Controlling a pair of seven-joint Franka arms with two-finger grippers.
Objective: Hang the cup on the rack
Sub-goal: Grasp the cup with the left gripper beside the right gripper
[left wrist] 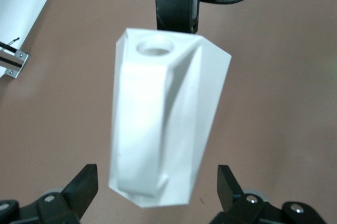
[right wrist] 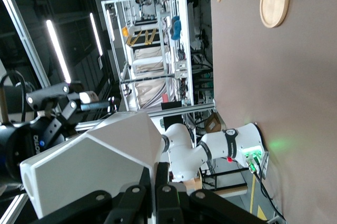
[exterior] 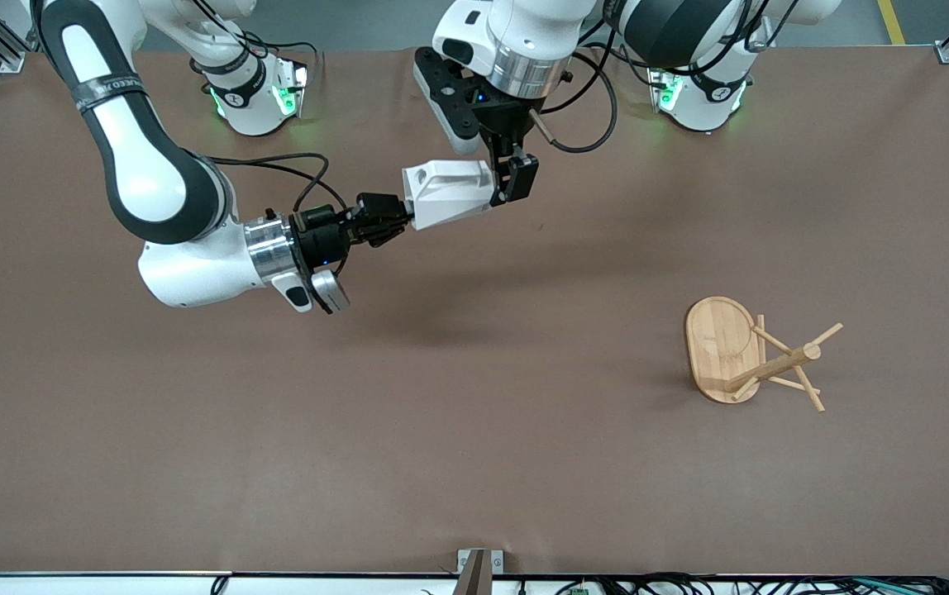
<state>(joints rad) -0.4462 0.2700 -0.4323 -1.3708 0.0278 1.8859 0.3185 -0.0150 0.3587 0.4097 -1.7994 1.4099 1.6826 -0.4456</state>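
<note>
Two grippers meet at the matte, faceted white cup over the table: right gripper clamps it, left gripper straddles it open, bamboo rack upright.

White arms, blk joints, grn LEDs

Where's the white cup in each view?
Front: cup in mid-air, gripped by right gripper, open left gripper around its other end.
Left wrist: centre, between the open fingers.
Right wrist: lower part.
Shared landmark: the cup's blocky handle.
</note>
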